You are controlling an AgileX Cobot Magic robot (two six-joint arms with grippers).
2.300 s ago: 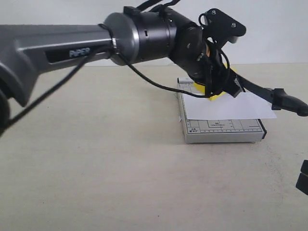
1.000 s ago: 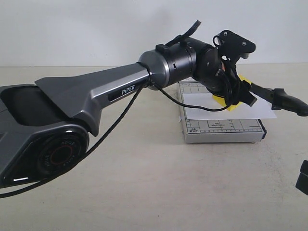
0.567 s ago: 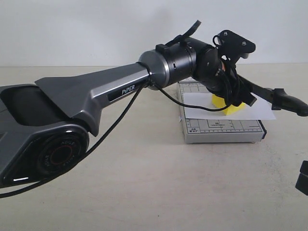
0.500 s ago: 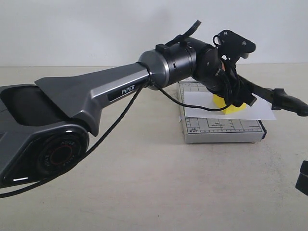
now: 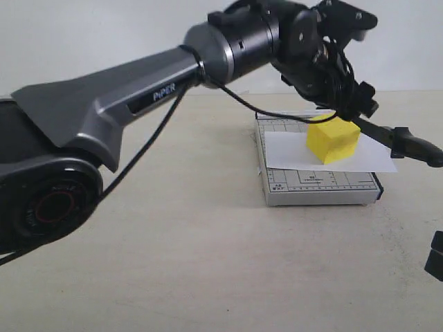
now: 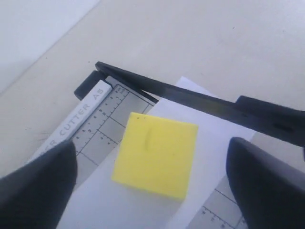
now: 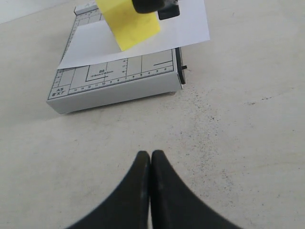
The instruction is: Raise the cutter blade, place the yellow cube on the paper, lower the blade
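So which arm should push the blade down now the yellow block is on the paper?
Probably the right. The left gripper hangs open right over the yellow cube, with the raised cutter blade just beside it. The right gripper is shut, low over the table, away from the cutter base.

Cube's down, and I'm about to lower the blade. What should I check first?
1. The yellow cube sits flat on the paper: ok.
2. The left gripper has its jaws open, above the cube and not touching it: ok.
3. The cutter blade is raised: ok.
4. Cube inboard of the blade's line: looks ok.
5. Left gripper clear of the blade: cannot tell.
6. Blade gripped: not ok; the right gripper is shut, short of the cutter base.
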